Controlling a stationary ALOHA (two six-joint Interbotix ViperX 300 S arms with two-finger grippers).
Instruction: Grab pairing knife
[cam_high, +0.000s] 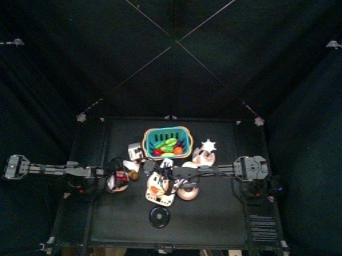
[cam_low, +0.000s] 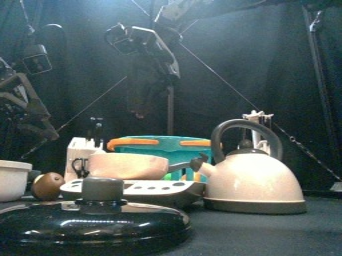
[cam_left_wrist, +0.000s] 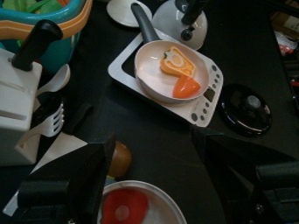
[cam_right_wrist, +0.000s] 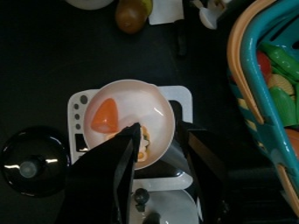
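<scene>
Surveying from large to small: black table (cam_high: 214, 222), crowded towards the middle

- Teal basket (cam_low: 134, 143) at the back, with green and red produce in it
- White kettle (cam_low: 247, 180) towards the right side, upright with its handle arched over the top
- White pan (cam_left_wrist: 142, 61) sitting on a white base plate (cam_left_wrist: 208, 98), with orange slices in the pan
- Black lid (cam_low: 80, 220) flat at the front edge
- White knife block (cam_left_wrist: 14, 87) on the left side, beside the basket and near the left arm
- White bowl (cam_left_wrist: 163, 194) with something red in it, close under the left gripper (cam_left_wrist: 181, 166)

Black knife handles (cam_left_wrist: 41, 44) stick up out of the block. The paring knife is presumably one of these, but I cannot tell which. Handles are clear of the slots, probably so jaws can close round one and draw it straight out.

Left gripper has jaws spread wide with nothing between them. It is low over the bowl, with the block just off to one side.

Right gripper (cam_right_wrist: 158, 162) is also wide and empty. It hangs over the pan and kettle, well apart from the block, so it looks poorly placed for this job. The left arm looks the better candidate.

Lettering: none legible. Dark dots along the base plate's edge are too small to read, and the block, kettle and basket show no brand
</scene>
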